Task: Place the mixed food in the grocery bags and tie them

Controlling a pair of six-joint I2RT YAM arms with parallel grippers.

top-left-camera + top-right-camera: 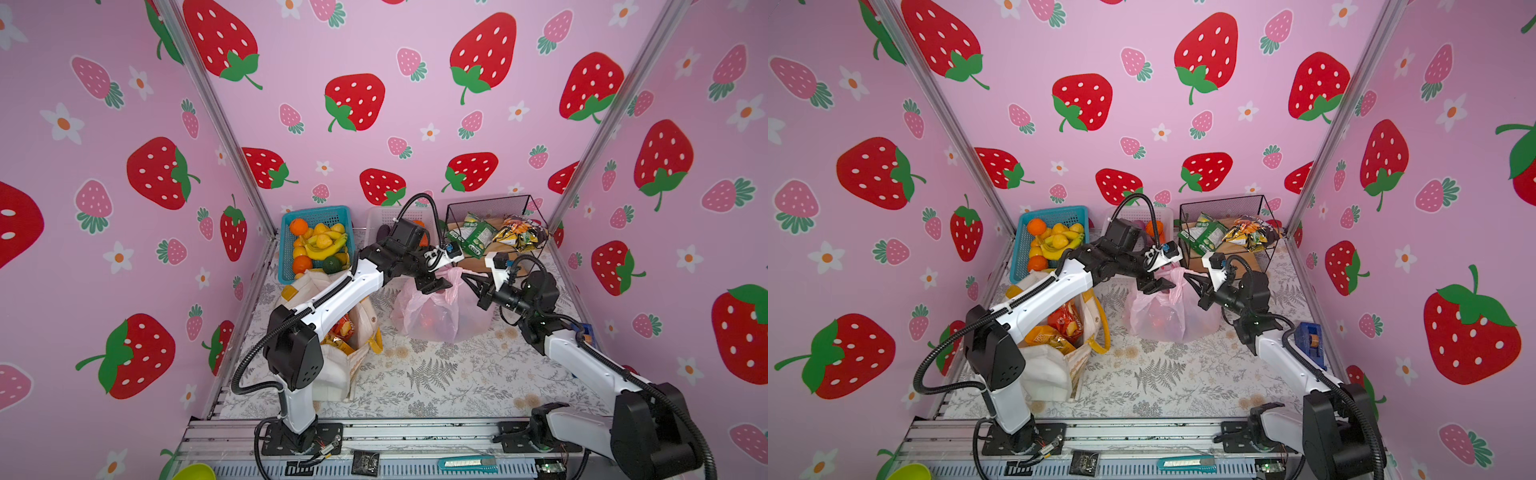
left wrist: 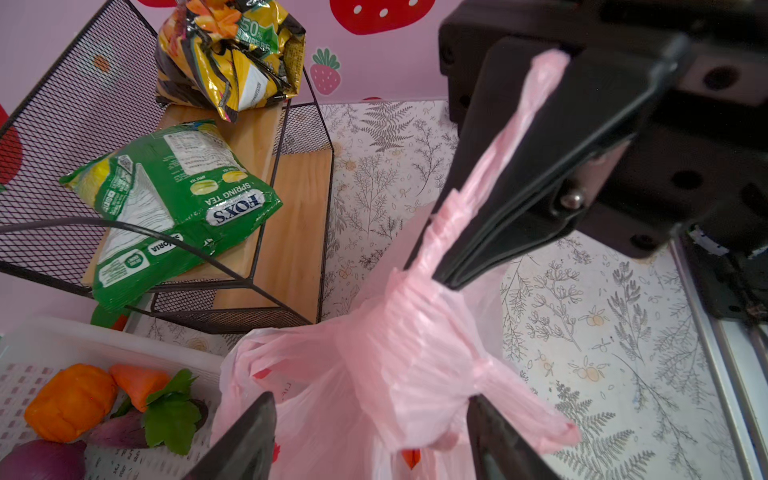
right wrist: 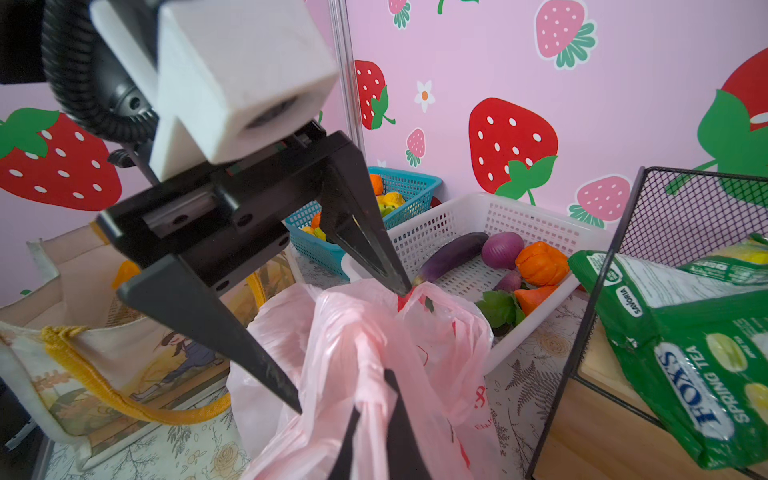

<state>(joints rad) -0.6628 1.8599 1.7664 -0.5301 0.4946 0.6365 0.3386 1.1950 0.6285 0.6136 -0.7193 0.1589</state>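
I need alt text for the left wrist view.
The shut right hand pinches a twisted handle of the pink bag above its knot, which the open left hand straddles. Nearby, a mesh basket holds snack packets.

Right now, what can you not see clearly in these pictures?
- Inside the pink plastic bag: both top views, only red blurs through the film.
- Inside the canvas tote: a top view, the left arm covers part.
- Inside the white basket: a top view, the same arm hides most.
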